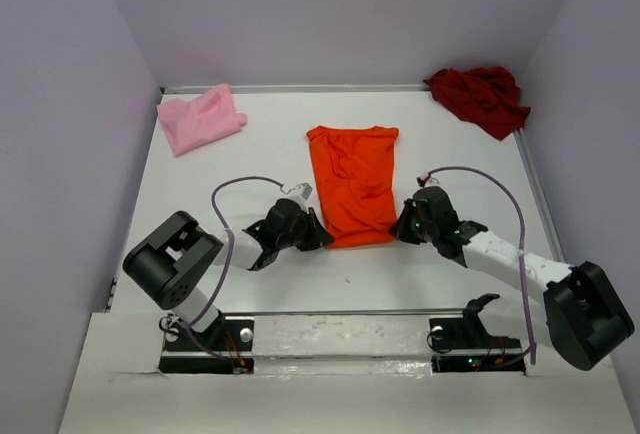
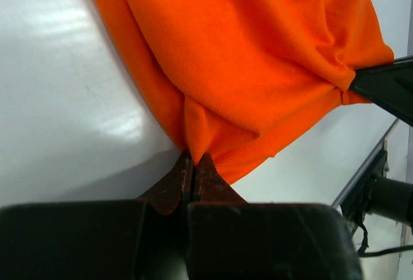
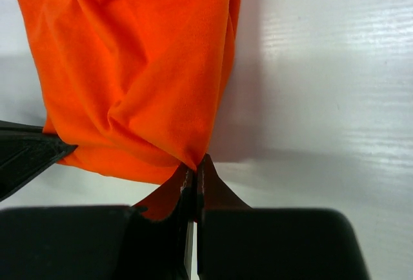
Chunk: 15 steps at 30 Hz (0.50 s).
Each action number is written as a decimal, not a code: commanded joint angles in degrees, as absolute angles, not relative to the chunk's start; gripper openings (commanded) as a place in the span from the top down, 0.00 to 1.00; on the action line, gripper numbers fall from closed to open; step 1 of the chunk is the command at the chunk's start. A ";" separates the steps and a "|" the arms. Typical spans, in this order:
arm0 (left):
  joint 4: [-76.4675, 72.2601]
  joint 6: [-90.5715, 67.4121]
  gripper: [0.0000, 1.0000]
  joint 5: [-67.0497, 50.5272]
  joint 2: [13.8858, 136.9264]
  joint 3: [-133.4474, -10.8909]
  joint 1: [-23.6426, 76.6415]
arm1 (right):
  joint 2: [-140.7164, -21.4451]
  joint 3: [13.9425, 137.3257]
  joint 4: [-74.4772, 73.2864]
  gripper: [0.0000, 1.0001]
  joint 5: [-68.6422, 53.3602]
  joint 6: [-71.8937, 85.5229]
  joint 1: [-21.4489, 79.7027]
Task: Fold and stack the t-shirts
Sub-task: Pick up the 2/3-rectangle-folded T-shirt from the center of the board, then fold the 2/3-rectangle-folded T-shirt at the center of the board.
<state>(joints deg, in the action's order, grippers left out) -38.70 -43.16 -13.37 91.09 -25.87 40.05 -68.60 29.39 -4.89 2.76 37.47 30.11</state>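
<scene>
On the white surface (image 1: pixel 250 154) the orange shirt (image 1: pixel 354 182) lies mid-surface. The dark red shirt (image 1: pixel 480 97) sits crumpled in the far right corner, the pink shirt (image 1: pixel 200 119) far left. The left end effector (image 2: pixel 193 164) and right end effector (image 3: pixel 195 167) each pinch a near corner of the orange shirt.

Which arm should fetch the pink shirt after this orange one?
Left: the pink shirt lies far left, nearer the left gripper; the right gripper sits across the orange shirt.
</scene>
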 commanded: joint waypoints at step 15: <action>-15.91 -38.85 1.00 -0.88 72.07 -36.03 41.32 | -57.56 38.13 -16.26 1.00 9.22 35.69 30.59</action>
